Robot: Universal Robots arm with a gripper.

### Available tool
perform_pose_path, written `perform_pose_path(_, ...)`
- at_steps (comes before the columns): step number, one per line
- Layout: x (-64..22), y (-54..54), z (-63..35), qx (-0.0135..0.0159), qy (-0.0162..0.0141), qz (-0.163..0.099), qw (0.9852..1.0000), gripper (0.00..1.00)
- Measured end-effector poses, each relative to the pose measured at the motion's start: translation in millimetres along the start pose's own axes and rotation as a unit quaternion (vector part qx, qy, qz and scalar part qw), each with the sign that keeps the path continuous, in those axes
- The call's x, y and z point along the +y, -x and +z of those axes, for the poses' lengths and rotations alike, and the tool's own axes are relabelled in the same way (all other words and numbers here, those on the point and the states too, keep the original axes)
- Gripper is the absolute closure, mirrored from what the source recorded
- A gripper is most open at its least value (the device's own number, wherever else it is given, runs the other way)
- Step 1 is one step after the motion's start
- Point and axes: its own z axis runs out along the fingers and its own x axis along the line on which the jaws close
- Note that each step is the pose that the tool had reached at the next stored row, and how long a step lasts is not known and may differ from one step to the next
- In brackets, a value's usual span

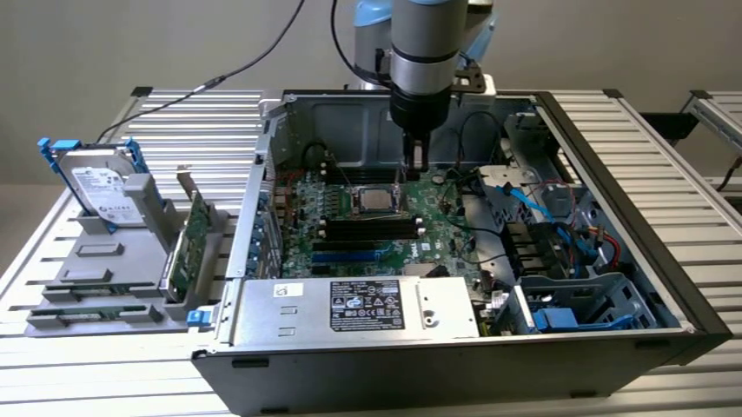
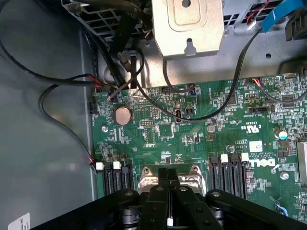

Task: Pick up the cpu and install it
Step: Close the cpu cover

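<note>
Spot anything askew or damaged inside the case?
Nothing stands out. The cpu sits square in the socket, and the shut claw hangs close by it, holding nothing.

The exterior view stands outside the case [image 1: 406, 382], off one end of the board [image 1: 388, 234] and well above it, looking down at a slant into the open side; it is far enough back to take in the whole case, the bench [image 1: 684, 148] round it and the arm [image 1: 423, 43] hanging over the board; the wrist view sits close above the board [image 2: 201, 129], facing down on it past the jaws; both views share the board and the case wall beside it.
</note>
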Motion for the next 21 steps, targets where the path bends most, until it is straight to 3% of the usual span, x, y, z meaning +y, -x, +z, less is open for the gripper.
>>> perform_pose_path(3, -5.8, 0.3, -0.6, 0.0004, -0.0024, 0.0, 1.0, 0.89)
perform_pose_path(7, -15.9, 0.8, -1.3, 0.0004, -0.0035, -0.001, 1.0, 0.89)
perform_pose_path(17, -58.6, 3.2, 1.9, 0.0006, -0.0036, -0.002, 1.0, 0.89)
perform_pose_path(21, -69.4, 4.6, 8.5, 0.0009, -0.0042, -0.007, 1.0, 0.89)
